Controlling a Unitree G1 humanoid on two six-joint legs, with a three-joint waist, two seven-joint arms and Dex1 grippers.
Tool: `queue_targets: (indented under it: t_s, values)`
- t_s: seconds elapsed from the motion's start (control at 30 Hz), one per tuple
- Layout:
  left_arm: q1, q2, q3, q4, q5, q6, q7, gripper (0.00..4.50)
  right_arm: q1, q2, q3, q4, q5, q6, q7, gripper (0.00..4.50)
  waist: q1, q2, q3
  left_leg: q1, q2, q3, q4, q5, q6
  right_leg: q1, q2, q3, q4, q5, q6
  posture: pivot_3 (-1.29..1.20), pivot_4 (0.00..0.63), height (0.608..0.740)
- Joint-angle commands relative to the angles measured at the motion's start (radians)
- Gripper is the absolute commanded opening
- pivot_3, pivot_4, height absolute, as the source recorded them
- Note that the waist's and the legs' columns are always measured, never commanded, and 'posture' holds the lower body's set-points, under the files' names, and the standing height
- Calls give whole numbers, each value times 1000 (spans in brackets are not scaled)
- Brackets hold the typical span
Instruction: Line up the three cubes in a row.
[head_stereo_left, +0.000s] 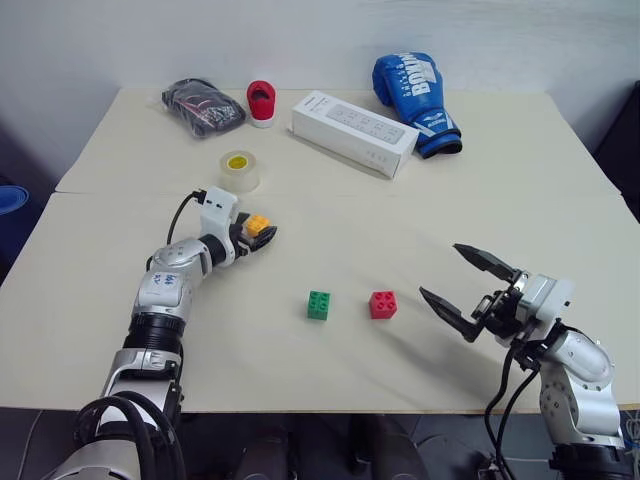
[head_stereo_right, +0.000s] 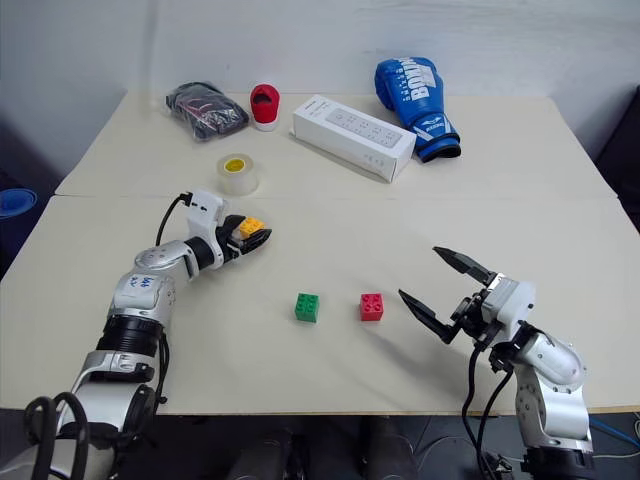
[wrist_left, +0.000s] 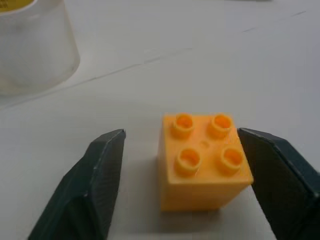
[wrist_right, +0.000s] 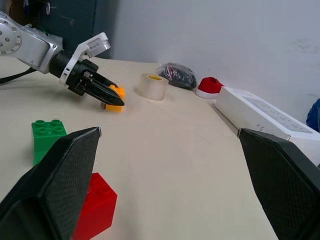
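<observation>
Right gripper (head_stereo_left: 462, 282) nearest, over the table's (head_stereo_left: 520, 190) front right, fingers spread wide, nothing between them. Left gripper (head_stereo_left: 262, 236) straddles the orange brick (wrist_left: 204, 161): one finger touching its side, the other short of it; brick half hidden from above. Bare tabletop around green brick (head_stereo_left: 319, 304) and red brick (head_stereo_left: 383, 304), near each other at front centre. Tape roll (head_stereo_left: 239, 171) behind.

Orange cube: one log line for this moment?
left end effector: straddling orange cube, one finger touching, other gapped | green cube, red cube: side by side, apart | right end effector: open, empty
</observation>
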Motion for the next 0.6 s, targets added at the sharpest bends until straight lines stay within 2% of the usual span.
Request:
queue_targets:
  t_s: [0.03, 0.07, 0.13, 0.33, 0.4, 0.47, 0.53, 0.6]
  values:
    - [9, 16, 10, -41, 7, -19, -25, 2287, 7, -7, -22, -38, 5, -28, -16, 4500, 0, 0, 0, 0, 0, 0, 0, 0, 0, 0, 0, 0, 0, 0, 0, 0, 150, 740]
    - [15, 29, 19, -45, 7, -36, -34, 1936, 7, -7, -24, -33, 2, -38, -16, 4500, 0, 0, 0, 0, 0, 0, 0, 0, 0, 0, 0, 0, 0, 0, 0, 0, 150, 740]
    - [30, 55, 60, -57, -32, -103, -97, 1505, 5, -8, -28, -13, 2, -56, -9, 4500, -2, 0, 0, 0, 0, -1, 0, 0, 0, 0, 0, 0, 0, 0, 0, 0, 150, 740]
    - [109, 174, 71, -123, -138, -199, -474, 1515, 5, -21, -21, 23, 12, -74, 29, 4500, -4, 0, 0, 0, 1, 0, 0, 0, -1, 0, 0, 0, 0, 0, 0, 0, 150, 740]
    - [140, 273, 49, -103, -152, -301, -733, 1515, 8, -33, -22, 41, 22, -74, 59, 4500, -4, 0, 0, 0, 1, 0, 1, 0, -1, 0, 0, 0, 1, 0, 0, 0, 150, 740]
    - [144, 326, 29, -66, -147, -394, -887, 1515, 8, -41, -24, 53, 29, -72, 78, 4500, -5, 0, 0, 0, 1, 0, 1, 0, -1, 0, 0, -1, 0, -1, -1, 0, 150, 740]
    - [111, 347, -17, 4, -109, -509, -1012, 1515, 3, -62, -29, 72, 42, -64, 105, 4500, 1, 0, 0, 0, 1, -1, 1, 0, -1, 0, 0, -1, 0, -1, -1, 0, 150, 740]
    - [61, 328, -65, 88, -77, -610, -1091, 1515, 1, -79, -36, 86, 53, -59, 126, 4500, 10, 1, 0, 0, -1, -2, 2, 0, 0, 0, -1, -2, 0, -1, -1, 0, 150, 740]
